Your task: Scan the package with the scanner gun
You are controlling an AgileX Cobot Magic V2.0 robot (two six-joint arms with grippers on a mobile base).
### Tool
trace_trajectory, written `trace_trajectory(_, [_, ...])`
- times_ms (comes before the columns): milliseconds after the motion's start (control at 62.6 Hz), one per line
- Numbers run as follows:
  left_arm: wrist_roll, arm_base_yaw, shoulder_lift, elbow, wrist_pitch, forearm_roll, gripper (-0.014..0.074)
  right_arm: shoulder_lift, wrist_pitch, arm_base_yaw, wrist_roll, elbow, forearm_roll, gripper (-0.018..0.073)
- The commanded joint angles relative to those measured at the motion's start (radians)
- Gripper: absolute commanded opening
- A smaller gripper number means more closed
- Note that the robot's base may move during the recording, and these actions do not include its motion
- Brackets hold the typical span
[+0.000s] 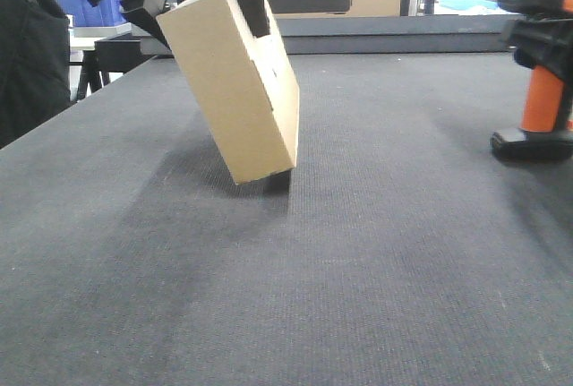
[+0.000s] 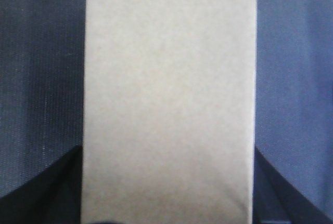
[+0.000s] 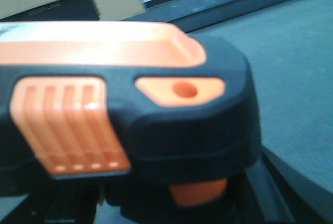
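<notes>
- The left gripper [image 1: 206, 12] is clamped on the top of the cardboard box [image 1: 235, 90]. Its dark fingers [image 2: 47, 193] press both sides in the left wrist view.
- The box hangs tilted over the left of the grey table mat [image 1: 358, 252], its lowest corner at or just above the mat. Which one cannot be told.
- The orange-and-black scanner gun [image 1: 542, 99] stands at the far right, well apart from the box.
- The right gripper [image 3: 200, 203] flanks the scanner's handle, but whether it is actually squeezing cannot be told.
- Judged progress: the box is picked up and presented. Aiming the scanner and pulling the trigger remain.
- No barcode, label or brand can be read on the box faces or the scanner.
</notes>
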Motion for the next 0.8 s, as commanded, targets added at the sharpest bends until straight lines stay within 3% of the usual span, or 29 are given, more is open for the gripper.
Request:
trace_trajectory(0, [-0.003,-0.002,-0.011,-0.003,-0.017,0.0,-0.0111,-0.033,-0.082,0.003,-0.024,-0.007,-0.14,-0.0167])
trace_trajectory(144, [-0.003,-0.002,-0.011,-0.003,-0.017,0.0,-0.0111,-0.094,-0.036,0.005,-0.156,-0.007,-0.183,-0.0153])
trace_trajectory(367, [-0.003,-0.002,-0.011,-0.003,-0.027,0.0,-0.0111,-0.168,0.168,0.005,-0.462,-0.007,-0.103,-0.0153])
trace_trajectory(607, [-0.003,-0.002,-0.011,-0.003,-0.026,0.0,-0.0111,-0.166,0.166,0.005,-0.487,-0.007,-0.003,-0.0153])
trace_trajectory(782, [-0.003,-0.002,-0.011,-0.003,-0.006,0.0,-0.0111,-0.166,0.157,0.005,-0.627,-0.007,0.017,-0.0153])
